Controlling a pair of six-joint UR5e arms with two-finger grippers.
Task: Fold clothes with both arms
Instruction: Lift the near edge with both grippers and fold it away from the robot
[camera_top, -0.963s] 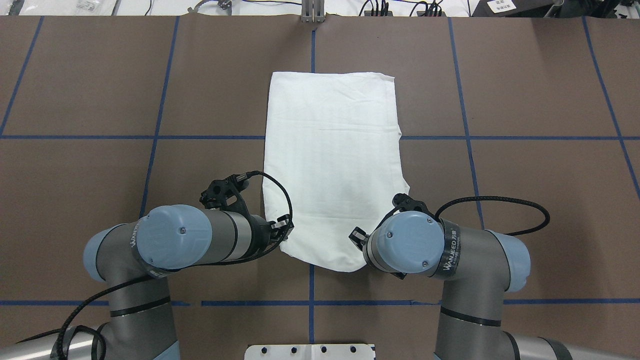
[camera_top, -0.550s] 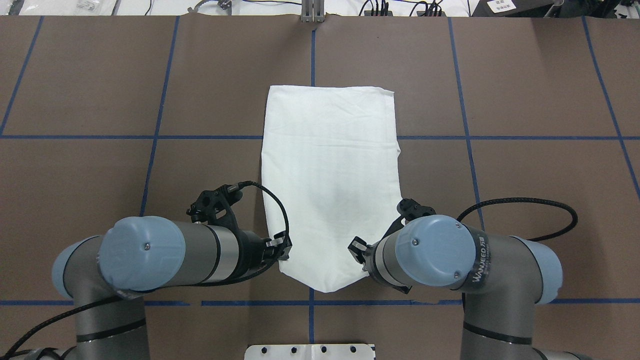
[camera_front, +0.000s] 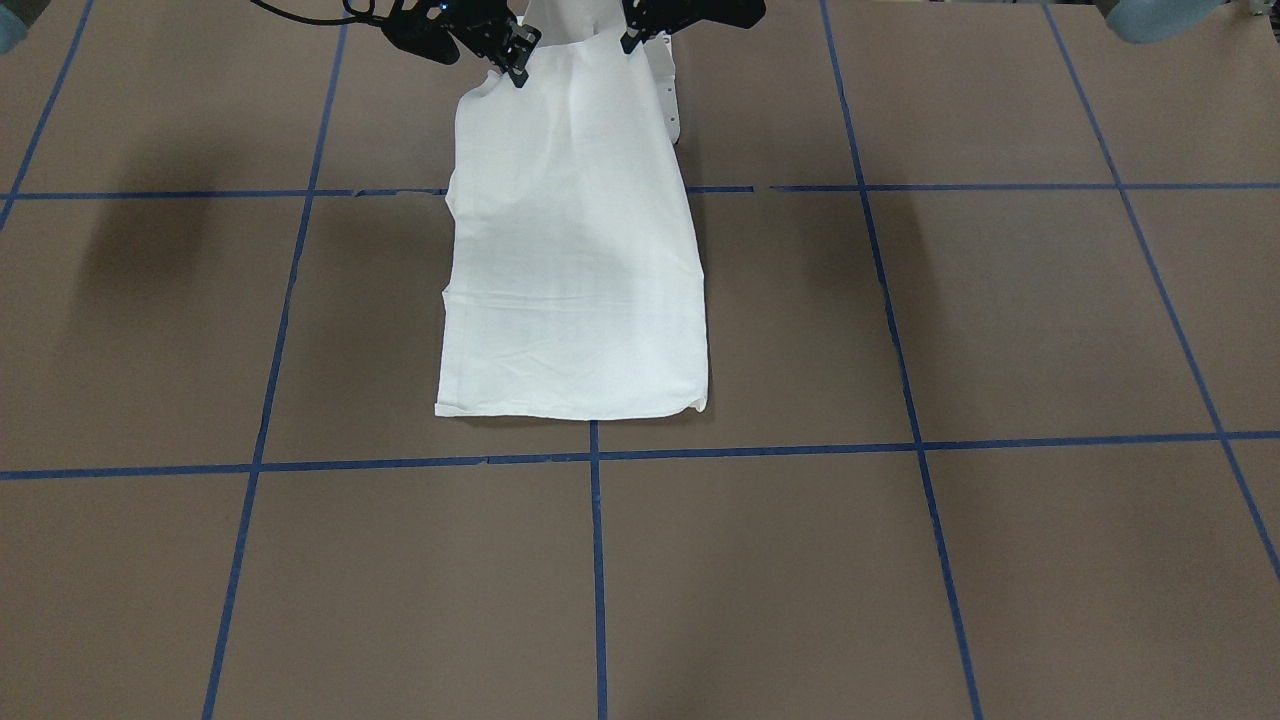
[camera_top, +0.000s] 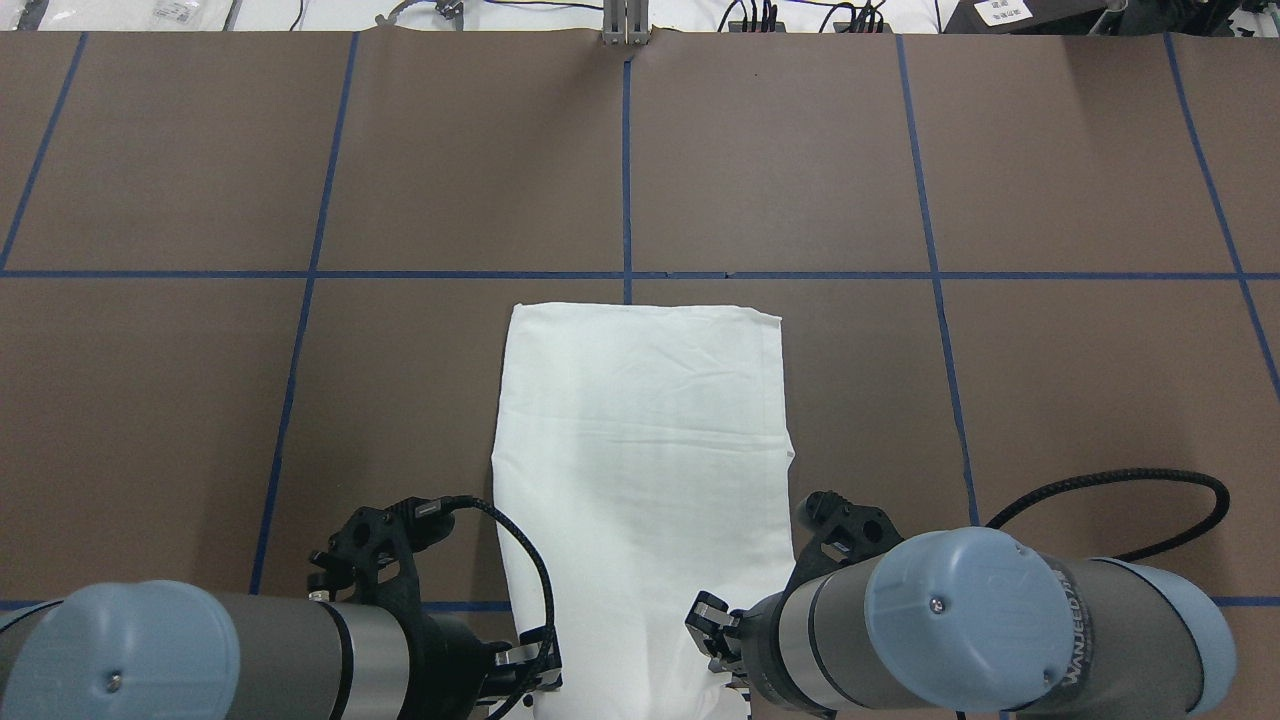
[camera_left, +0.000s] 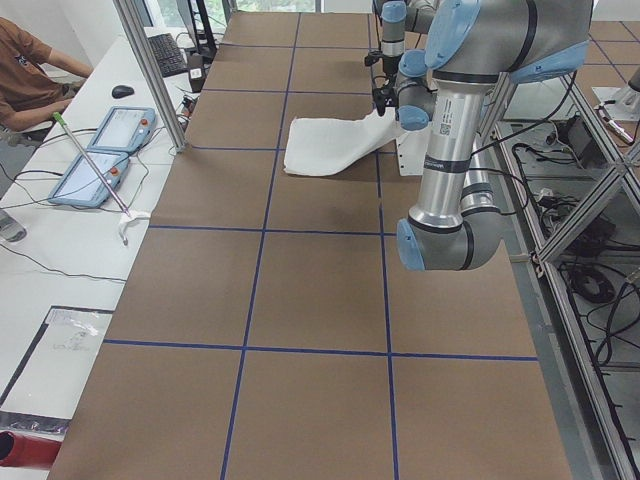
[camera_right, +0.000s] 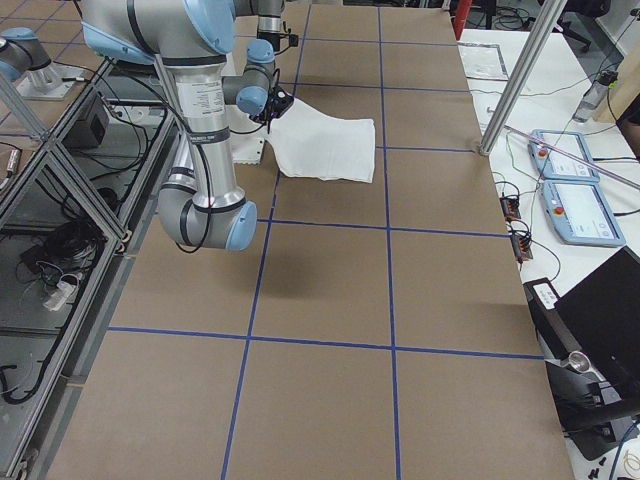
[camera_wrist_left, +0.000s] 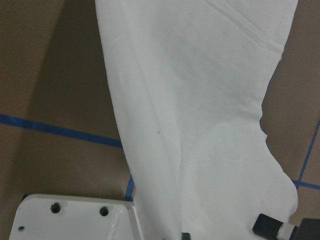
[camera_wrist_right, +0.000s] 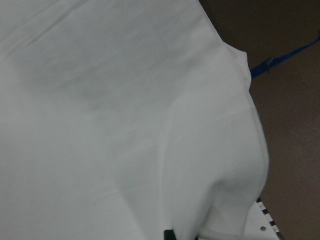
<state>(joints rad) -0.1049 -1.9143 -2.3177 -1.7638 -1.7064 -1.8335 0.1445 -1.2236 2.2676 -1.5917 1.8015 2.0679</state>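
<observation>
Brown matte counter (camera_top: 1050, 160), divided into large rectangles by blue tape lines (camera_top: 626, 170). Lit evenly, with soft, diffuse shadows (camera_front: 140, 240) on the covering. Adjoins, along the edge opposite the robot, a white side desk (camera_left: 60, 270). Carries there two light-blue tablets (camera_left: 122, 128), a keyboard (camera_left: 168, 55) and a mouse (camera_left: 122, 91). Upright aluminium post (camera_left: 150, 75) at the joint between desk and counter. On the other long side: aluminium framing (camera_left: 580, 222) over a grey floor (camera_left: 600, 400) strewn with cables.

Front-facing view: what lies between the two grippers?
The white shirt: its lifted edge spans from the left gripper to the right gripper, clearest in that front-facing view.
</observation>
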